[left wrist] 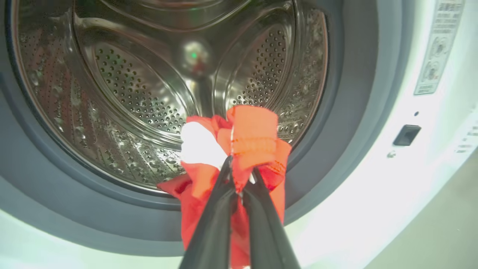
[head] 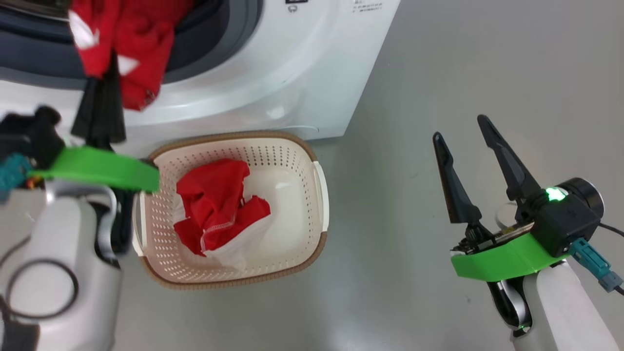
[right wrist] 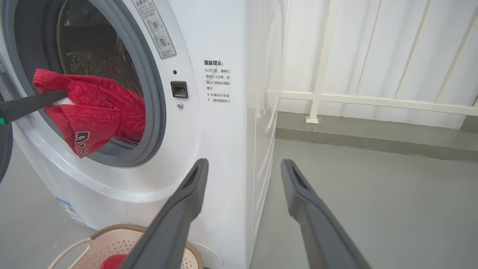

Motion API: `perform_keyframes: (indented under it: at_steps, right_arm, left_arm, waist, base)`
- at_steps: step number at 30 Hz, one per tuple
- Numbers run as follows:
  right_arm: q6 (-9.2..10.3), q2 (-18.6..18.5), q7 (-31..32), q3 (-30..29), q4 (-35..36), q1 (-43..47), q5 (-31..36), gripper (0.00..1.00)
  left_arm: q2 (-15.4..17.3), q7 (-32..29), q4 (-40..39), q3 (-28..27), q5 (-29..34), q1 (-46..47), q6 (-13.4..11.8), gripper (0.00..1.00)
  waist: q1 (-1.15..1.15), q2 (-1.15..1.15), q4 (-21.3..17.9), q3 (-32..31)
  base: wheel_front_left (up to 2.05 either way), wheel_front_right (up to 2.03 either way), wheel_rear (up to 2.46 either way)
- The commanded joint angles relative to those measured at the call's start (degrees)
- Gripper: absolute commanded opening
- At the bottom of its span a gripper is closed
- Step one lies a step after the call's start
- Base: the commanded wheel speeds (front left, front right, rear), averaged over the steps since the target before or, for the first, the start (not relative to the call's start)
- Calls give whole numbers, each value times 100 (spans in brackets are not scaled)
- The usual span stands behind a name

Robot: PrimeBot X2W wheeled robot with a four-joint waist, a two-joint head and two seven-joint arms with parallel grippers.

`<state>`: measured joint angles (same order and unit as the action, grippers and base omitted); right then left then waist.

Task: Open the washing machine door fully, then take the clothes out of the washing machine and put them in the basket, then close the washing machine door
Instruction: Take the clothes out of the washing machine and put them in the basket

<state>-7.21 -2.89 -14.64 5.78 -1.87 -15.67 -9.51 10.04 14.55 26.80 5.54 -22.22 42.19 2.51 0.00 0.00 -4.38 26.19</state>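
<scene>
We should lift the red garment (left wrist: 254,130), clamped in our left gripper (left wrist: 239,175) at the lower edge of the washing machine (head: 292,73) mouth, clear of the seal (left wrist: 93,209) and over the basket (head: 321,195), our right gripper (head: 459,127) fingers spread empty.

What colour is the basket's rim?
Brown, with a woven look; the rim shows best in the head view.
</scene>
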Motion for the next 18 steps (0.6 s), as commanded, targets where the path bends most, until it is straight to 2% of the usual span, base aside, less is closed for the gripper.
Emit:
perform_keyframes:
  at_steps: [1, 10, 18]
  right_arm:
    - [-28, 2, -36, 80, 109, 129, 45, 100]
    - [-28, 2, -36, 34, 23, 311, -19, 100]
    - [-28, 2, -36, -42, -37, 547, -16, 100]
  left_arm:
    - [168, 43, -284, -194, 39, -212, -33, 0]
    - [0, 44, -1026, -231, 53, -1362, -135, 0]
    - [-128, 44, -1633, -254, 144, -2155, -354, 0]
  waist:
    - [0, 0, 4, -141]
    - [0, 0, -19, -667]
    - [0, 0, 14, -1045]
  base:
    - [0, 0, 0]
    - [0, 0, 0]
    - [0, 0, 0]
